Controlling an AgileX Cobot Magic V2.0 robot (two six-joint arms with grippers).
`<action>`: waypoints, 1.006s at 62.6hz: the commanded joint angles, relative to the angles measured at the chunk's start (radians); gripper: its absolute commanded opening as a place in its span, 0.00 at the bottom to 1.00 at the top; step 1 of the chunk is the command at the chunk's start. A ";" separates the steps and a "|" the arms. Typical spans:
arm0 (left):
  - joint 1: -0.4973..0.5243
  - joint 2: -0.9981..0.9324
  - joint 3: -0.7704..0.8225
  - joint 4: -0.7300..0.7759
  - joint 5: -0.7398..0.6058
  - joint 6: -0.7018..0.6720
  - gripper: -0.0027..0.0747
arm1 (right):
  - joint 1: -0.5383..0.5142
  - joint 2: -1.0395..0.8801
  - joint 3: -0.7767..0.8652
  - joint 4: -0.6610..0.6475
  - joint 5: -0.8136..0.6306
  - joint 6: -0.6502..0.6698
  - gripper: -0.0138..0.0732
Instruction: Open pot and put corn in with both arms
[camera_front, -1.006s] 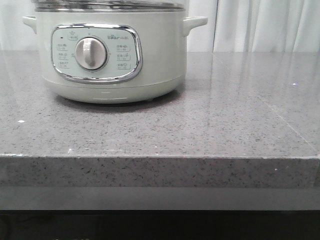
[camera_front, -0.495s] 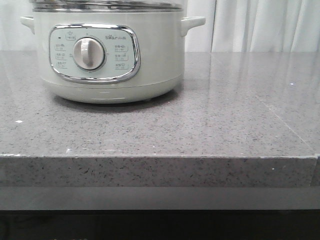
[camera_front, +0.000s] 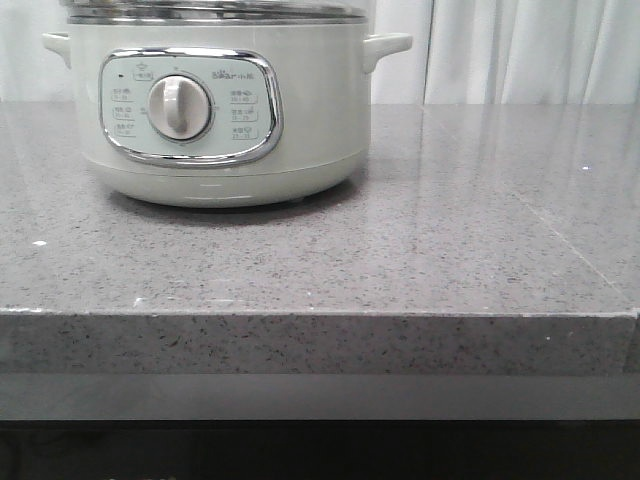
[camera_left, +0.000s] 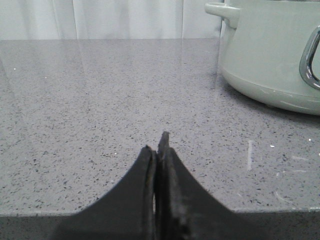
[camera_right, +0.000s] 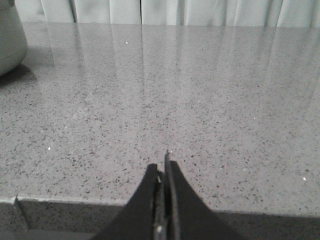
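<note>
Waiting low at the counter edge, both grippers, left (camera_left: 159, 150) and right (camera_right: 164, 170), sit pinched empty; the pot (camera_front: 215, 110) beyond their fingertips needs opening first, corn unseen.

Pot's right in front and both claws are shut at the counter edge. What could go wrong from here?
1. No corn shows in any view, so the arms may have to search for it.
2. The front view crops the top of the pot, so the lid is barely visible and a grasp on it would be hard to judge.
3. The left claw and right claw are both shut and low over the counter; each must open and lift first, or risk scraping it.
</note>
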 joint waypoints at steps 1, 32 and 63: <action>0.002 -0.016 0.012 -0.003 -0.086 0.002 0.01 | -0.007 -0.026 -0.012 0.006 -0.061 -0.007 0.02; 0.002 -0.014 0.012 -0.003 -0.086 0.002 0.01 | -0.007 -0.024 -0.012 0.006 -0.051 -0.007 0.02; 0.002 -0.014 0.012 -0.003 -0.086 0.002 0.01 | -0.007 -0.024 -0.012 0.006 -0.051 -0.007 0.02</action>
